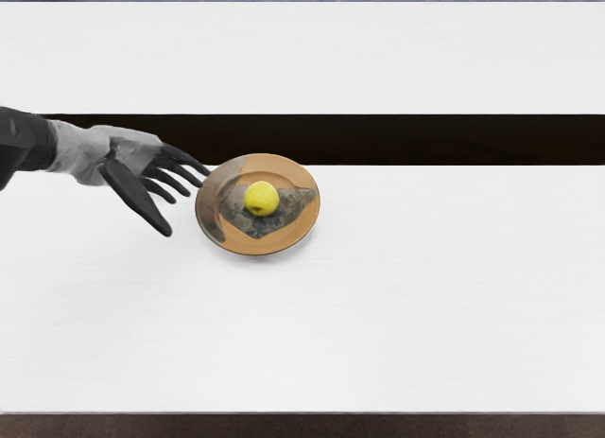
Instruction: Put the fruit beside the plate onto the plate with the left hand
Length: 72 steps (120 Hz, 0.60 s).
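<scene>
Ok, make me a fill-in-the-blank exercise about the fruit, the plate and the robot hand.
1. The fruit on the brown plate is ____ in colour.
2. The fruit lies ____ the plate, not beside it.
3. The robot hand belongs to the arm at the picture's ____ edge.
4. Its spread fingers hold ____.
Missing words: yellow; on; left; nothing.

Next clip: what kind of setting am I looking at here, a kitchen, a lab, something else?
Most likely a bare simulated test bench, not a kitchen: a plain white table, a single brown plate holding a yellow fruit, and the robot's left hand open beside it.
</scene>
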### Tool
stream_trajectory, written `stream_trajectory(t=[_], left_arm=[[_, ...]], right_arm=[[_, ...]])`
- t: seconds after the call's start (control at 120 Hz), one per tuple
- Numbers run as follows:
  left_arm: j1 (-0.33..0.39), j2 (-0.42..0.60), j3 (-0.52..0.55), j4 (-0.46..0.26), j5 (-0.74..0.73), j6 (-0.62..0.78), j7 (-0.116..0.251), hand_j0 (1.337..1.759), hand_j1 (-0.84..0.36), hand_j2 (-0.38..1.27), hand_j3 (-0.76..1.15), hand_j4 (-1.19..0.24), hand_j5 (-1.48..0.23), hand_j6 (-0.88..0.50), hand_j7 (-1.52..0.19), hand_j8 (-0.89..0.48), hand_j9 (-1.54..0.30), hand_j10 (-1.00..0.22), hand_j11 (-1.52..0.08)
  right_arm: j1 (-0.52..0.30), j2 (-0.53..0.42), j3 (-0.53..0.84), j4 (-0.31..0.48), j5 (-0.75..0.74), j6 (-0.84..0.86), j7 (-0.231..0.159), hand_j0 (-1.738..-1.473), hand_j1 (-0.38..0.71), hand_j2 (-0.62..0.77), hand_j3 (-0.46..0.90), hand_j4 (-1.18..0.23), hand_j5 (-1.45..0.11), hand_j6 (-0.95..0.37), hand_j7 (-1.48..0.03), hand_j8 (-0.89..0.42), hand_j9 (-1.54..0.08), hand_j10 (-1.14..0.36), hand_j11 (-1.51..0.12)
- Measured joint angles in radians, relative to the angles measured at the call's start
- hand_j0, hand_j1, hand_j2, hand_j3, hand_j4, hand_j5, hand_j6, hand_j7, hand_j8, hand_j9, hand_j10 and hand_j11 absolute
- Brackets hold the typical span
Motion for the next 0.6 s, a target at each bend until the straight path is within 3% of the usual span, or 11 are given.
stream_trajectory(t=[0.208, 0.275, 0.517, 0.6], left_arm=[[0.195, 0.014, -0.305, 0.018, -0.01, -0.207, 0.0, 1.658, 0.02, 0.06, 0.0, -0.28, -0.36, -0.27, -0.36, -0.27, -0.36, -0.28, -0.36], [0.215, 0.022, -0.373, 0.045, -0.031, -0.235, 0.0, 1.658, 0.02, 0.06, 0.0, -0.27, -0.36, -0.27, -0.35, -0.27, -0.35, -0.27, -0.35], [0.241, 0.03, -0.443, 0.173, -0.143, -0.264, 0.0, 1.658, 0.04, 0.05, 0.0, -0.26, -0.34, -0.26, -0.34, -0.26, -0.34, -0.26, -0.34], [0.281, 0.033, -0.443, 0.208, -0.171, -0.266, 0.0, 1.658, 0.04, 0.05, 0.0, -0.26, -0.34, -0.26, -0.34, -0.26, -0.34, -0.26, -0.34]], right_arm=[[0.0, 0.0, 0.0, 0.001, 0.0, 0.0, 0.0, -1.658, -0.31, -0.01, 0.0, -0.03, -0.05, -0.03, -0.05, -0.03, -0.05, -0.03, -0.05], [0.0, 0.0, 0.0, 0.001, 0.0, 0.0, 0.0, -1.658, -0.31, -0.01, 0.0, -0.03, -0.05, -0.03, -0.05, -0.03, -0.05, -0.03, -0.05], [0.0, 0.0, 0.0, 0.001, 0.0, 0.0, 0.0, -1.658, -0.31, -0.01, 0.0, -0.03, -0.05, -0.03, -0.05, -0.03, -0.05, -0.03, -0.05], [0.0, 0.0, 0.0, 0.001, 0.0, 0.0, 0.0, -1.658, -0.31, -0.01, 0.0, -0.03, -0.05, -0.03, -0.05, -0.03, -0.05, -0.03, -0.05]])
